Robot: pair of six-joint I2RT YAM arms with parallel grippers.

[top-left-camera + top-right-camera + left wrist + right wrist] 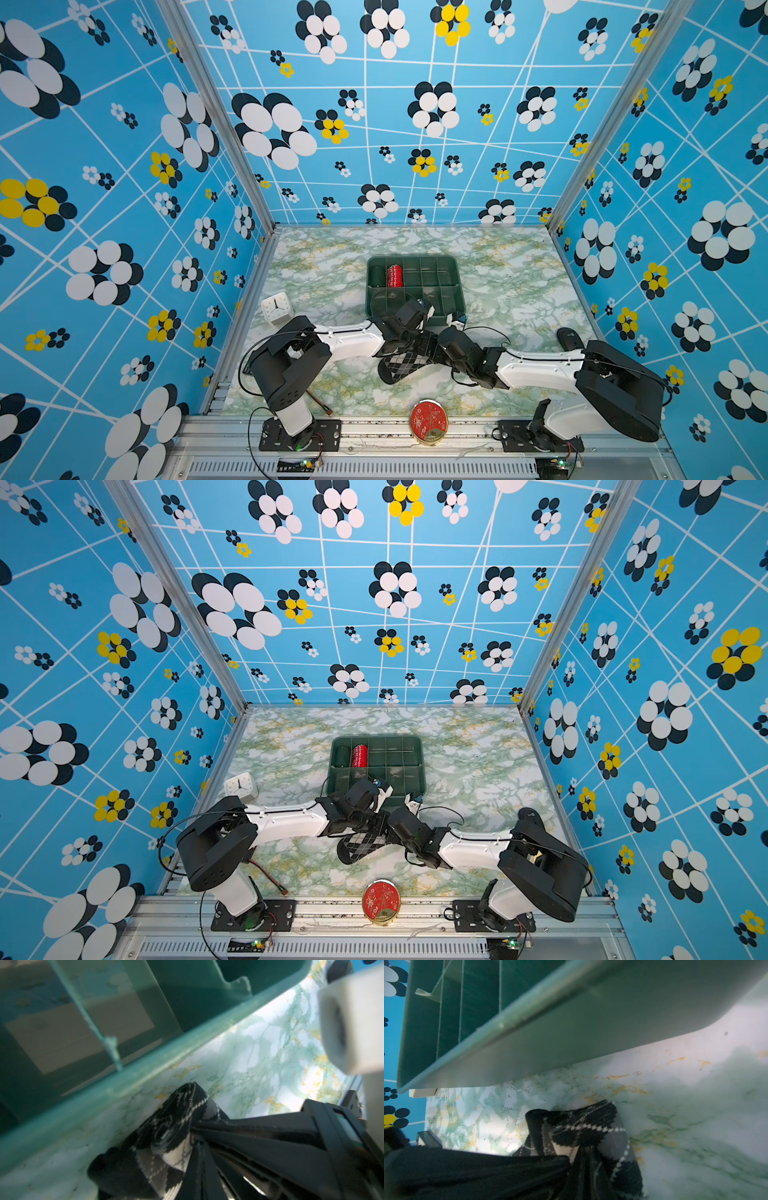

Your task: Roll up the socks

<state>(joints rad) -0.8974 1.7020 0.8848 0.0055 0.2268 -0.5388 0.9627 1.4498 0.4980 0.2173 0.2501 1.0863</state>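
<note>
Twin high overviews; low wrist close-ups, both on socks [166, 1126]

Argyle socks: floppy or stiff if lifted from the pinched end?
Likely floppy: the socks bunch and fold where the left fingers pinch them. Probably light: thin knit. The unpinched end would likely hang and drag.

You can read no text or number: marks on the white clock [277, 307] at the table's [519, 270] left edge and the red tin [429, 420] are too small.
</note>
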